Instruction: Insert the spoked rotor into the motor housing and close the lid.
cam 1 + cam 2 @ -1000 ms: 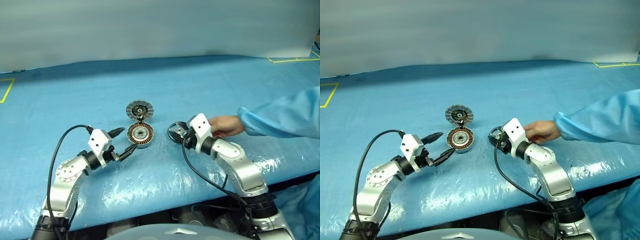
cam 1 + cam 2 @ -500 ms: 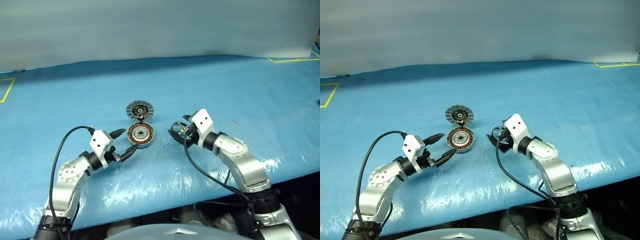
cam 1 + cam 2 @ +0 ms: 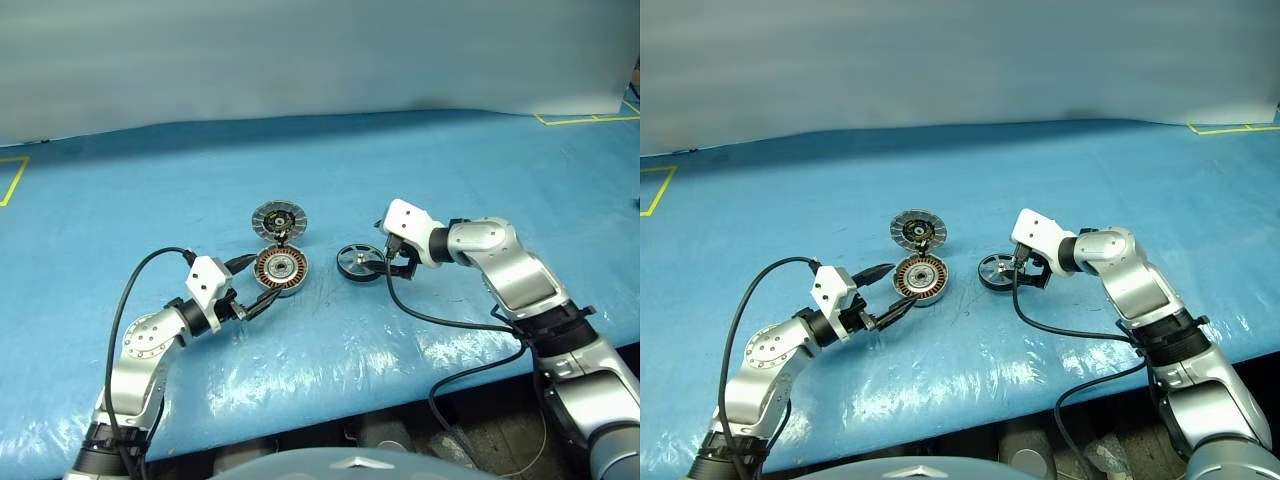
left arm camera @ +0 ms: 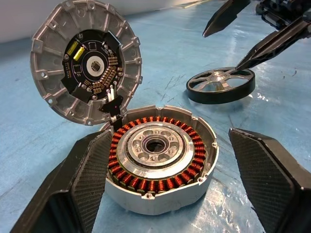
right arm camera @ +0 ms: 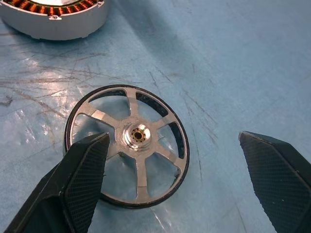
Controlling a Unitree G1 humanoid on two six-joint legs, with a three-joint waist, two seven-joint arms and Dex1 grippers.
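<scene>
The right gripper hung spread wide over the spoked rotor, a shiny six-spoked wheel lying flat on scuffed blue sheeting at three o'clock of the motor housing. The left gripper stood level and open, flanking the copper-wound housing; its ribbed lid stood upright at twelve o'clock.

Silver-grey jointed arms, white wrist blocks, looping black cables — textured black fingers.
</scene>
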